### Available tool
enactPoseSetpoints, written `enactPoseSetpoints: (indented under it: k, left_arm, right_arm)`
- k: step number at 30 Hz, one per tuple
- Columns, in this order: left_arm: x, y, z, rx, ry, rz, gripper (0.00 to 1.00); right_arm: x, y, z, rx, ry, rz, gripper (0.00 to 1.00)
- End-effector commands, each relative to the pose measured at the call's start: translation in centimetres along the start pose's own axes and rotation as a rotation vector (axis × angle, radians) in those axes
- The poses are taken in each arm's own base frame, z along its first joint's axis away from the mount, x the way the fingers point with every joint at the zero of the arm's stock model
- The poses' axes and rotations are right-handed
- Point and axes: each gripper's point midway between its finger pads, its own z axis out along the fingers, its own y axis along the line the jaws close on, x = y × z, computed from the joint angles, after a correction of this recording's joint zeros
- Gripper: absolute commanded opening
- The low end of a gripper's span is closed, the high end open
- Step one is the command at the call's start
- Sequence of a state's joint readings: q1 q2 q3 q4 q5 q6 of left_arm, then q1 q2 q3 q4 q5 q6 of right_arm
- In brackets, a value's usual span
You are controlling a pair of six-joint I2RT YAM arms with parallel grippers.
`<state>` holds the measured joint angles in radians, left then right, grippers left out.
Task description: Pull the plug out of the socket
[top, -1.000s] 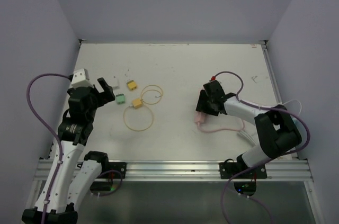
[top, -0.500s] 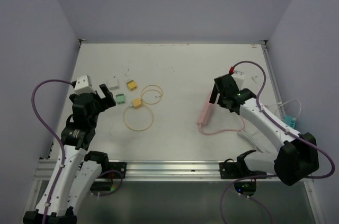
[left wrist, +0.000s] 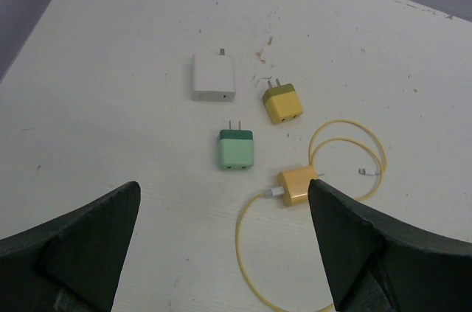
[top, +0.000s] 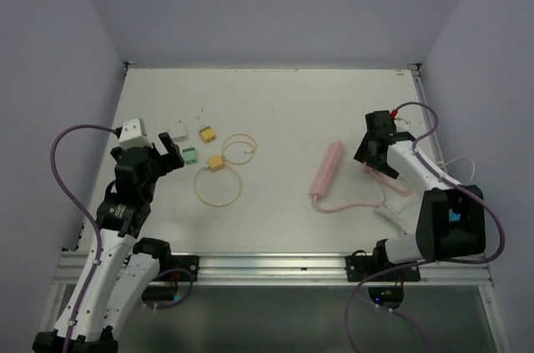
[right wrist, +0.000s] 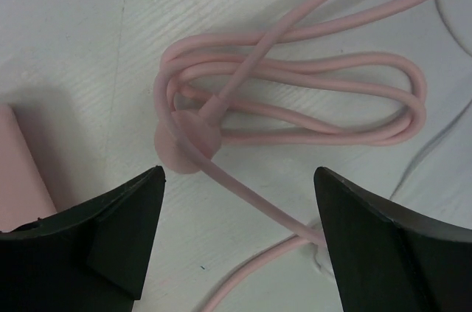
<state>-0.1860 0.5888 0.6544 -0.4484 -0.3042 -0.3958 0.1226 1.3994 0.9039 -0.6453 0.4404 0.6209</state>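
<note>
A pink power strip (top: 326,168) lies flat on the table, its pink cable (top: 355,205) looping to the right. In the right wrist view the cable coil (right wrist: 310,105) with a round pink plug (right wrist: 184,142) lies under my right gripper (right wrist: 237,172), which is open and empty; the strip's edge (right wrist: 22,168) shows at far left. From above, the right gripper (top: 373,155) hovers right of the strip. A yellow charger (left wrist: 297,184) has a yellow cable (left wrist: 247,253) plugged in. My left gripper (left wrist: 223,186) is open and empty above it, and from above it (top: 171,153) sits left of the chargers.
A white charger (left wrist: 214,77), an olive-yellow charger (left wrist: 283,102) and a green charger (left wrist: 236,151) lie near the yellow one. The yellow cable makes loops (top: 219,186) on the table. A thin white cable (top: 388,215) lies near the right arm's base.
My right gripper has let go of the pink power strip and moved right; the strip now lies flat. My left gripper has stayed nearly in place.
</note>
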Motion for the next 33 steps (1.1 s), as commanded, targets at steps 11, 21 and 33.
enactPoseSetpoints:
  k: [11, 21, 33]
  left_arm:
    - [-1.2, -0.3, 0.2, 0.008, -0.057, 0.019, 0.99]
    - [-1.2, -0.4, 0.2, 0.005, -0.057, 0.026, 0.99]
    - [-1.0, -0.3, 0.4, -0.004, -0.050, 0.033, 0.98]
  right_arm:
    - [0.1, 5.9, 4.8, -0.142, 0.111, 0.015, 0.12]
    - [-5.4, 17.2, 4.3, -0.373, 0.048, -0.096, 0.00]
    - [-14.4, 30.1, 2.2, -0.566, -0.104, -0.232, 0.60]
